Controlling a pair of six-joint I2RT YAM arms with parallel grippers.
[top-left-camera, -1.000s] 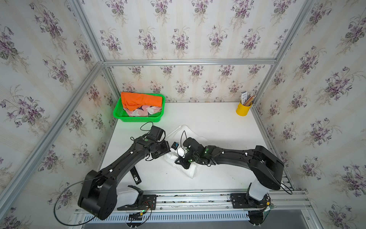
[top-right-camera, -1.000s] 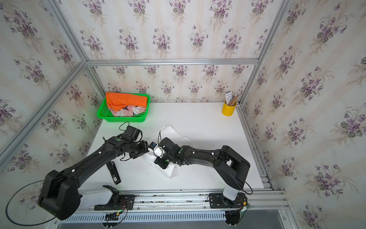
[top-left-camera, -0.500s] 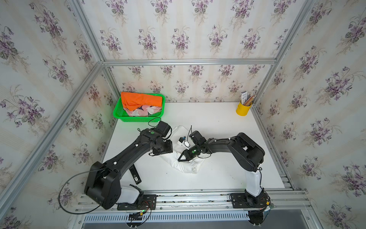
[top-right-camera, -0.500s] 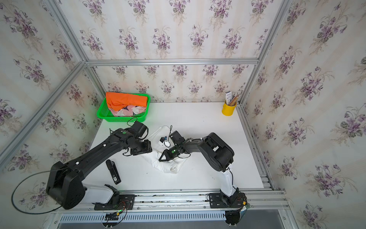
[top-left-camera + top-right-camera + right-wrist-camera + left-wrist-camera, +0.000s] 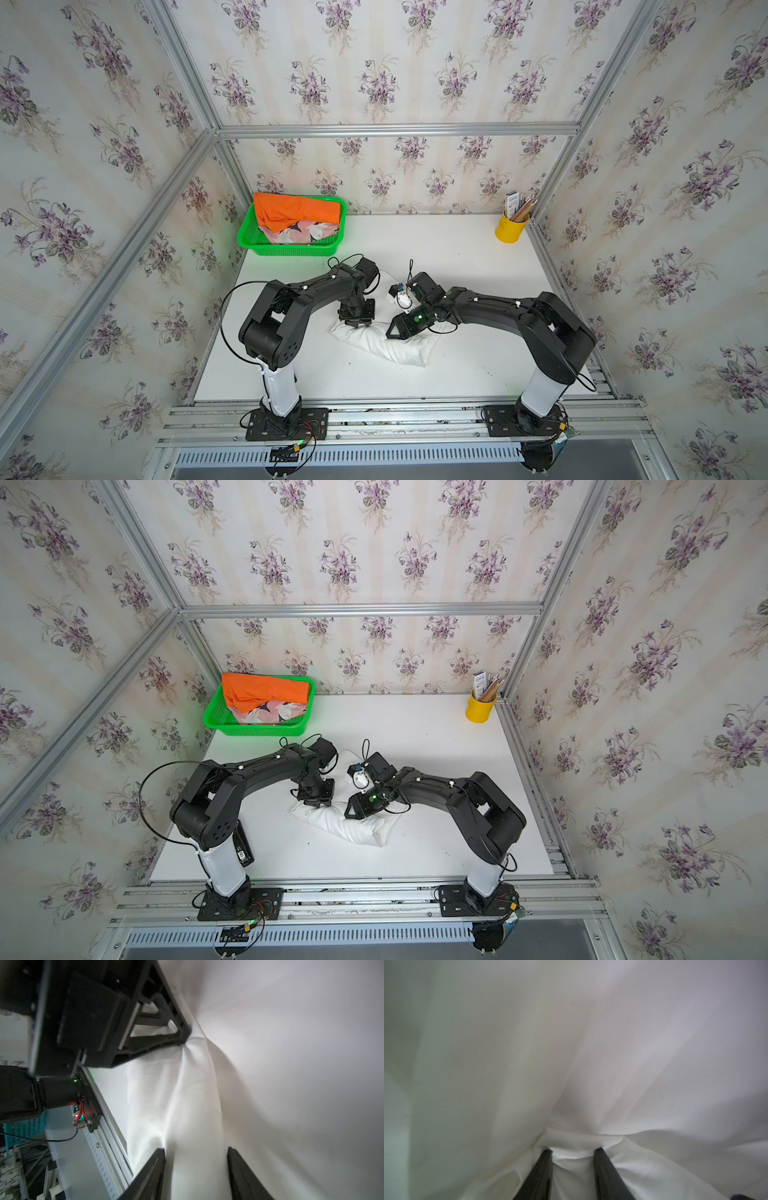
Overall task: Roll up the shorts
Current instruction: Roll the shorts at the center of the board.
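Fingers (image 5: 153, 1172) of your right gripper (image 5: 195, 1153) stand apart over the white shorts (image 5: 399, 351), loosely rolled mid-worktop (image 5: 457, 257). Your left gripper (image 5: 572, 1152) straddles a fold, grip unclear. Orange shorts (image 5: 299, 210) and pink shorts (image 5: 303, 232) lie in the basket (image 5: 291, 249), seemingly unrolled.

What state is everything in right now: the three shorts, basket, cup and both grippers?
white shorts: loosely rolled on the table.
green basket: upright, holding two shorts.
orange shorts: crumpled, on top in the basket.
pink printed shorts: in the basket, under the orange pair.
yellow cup: upright, holding pencils.
left gripper: jaws apart around a cloth fold; grip unclear.
right gripper: open over the white shorts.
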